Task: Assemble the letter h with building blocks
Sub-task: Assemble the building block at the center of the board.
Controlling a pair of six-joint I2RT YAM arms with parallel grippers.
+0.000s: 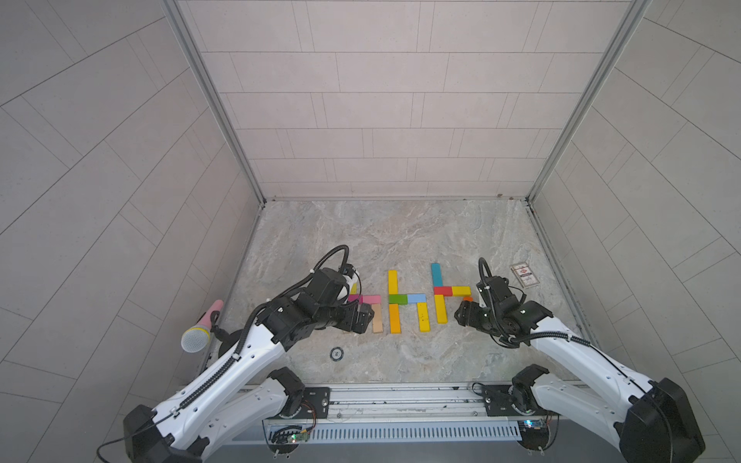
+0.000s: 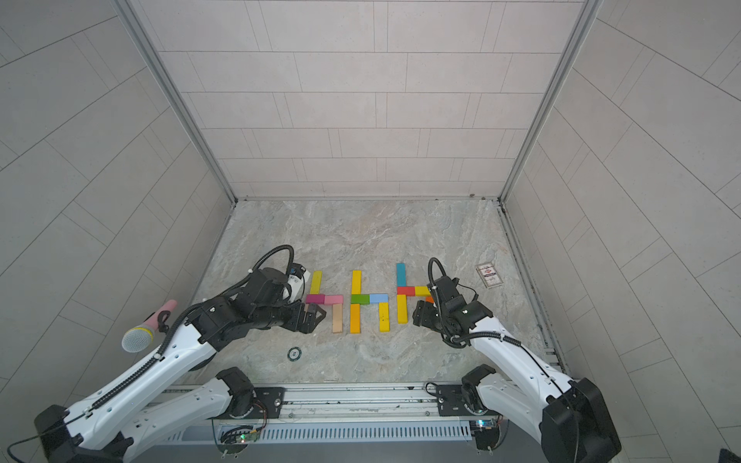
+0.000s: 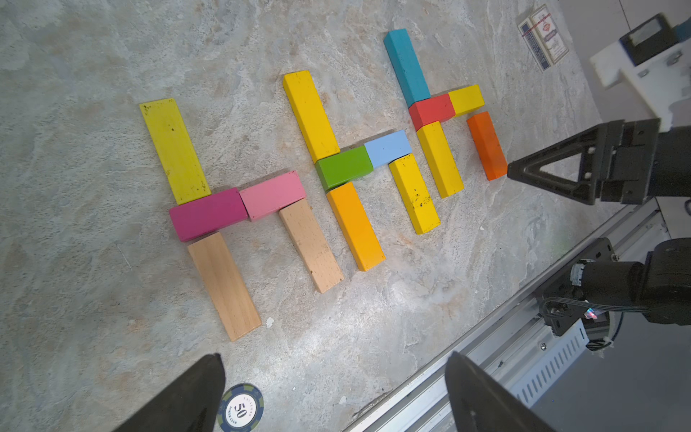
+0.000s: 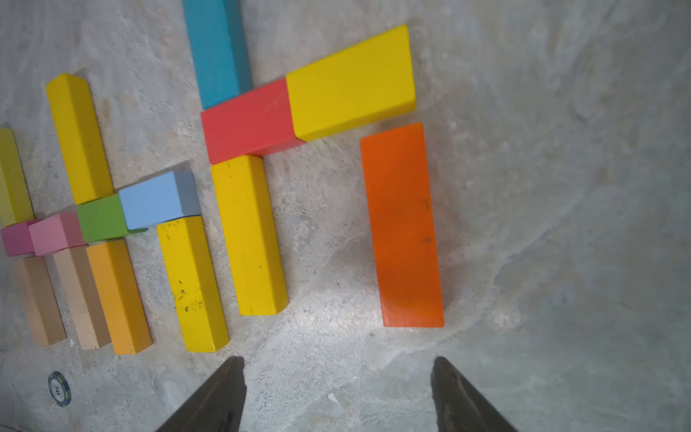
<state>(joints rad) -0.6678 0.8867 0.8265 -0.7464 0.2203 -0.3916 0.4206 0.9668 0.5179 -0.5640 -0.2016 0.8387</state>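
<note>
The right gripper (image 4: 337, 361) and left gripper (image 3: 334, 355) both gape empty, the orange block (image 4: 402, 224) flat at five o'clock from the short yellow block (image 4: 351, 82).

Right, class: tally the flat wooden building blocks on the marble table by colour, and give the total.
Yellow wooden blocks: 5
Orange wooden blocks: 2
Plain wood blocks: 2
Magenta block: 1
Pink block: 1
Green block: 1
Light blue block: 1
Teal block: 1
Red block: 1
Total: 15
</note>
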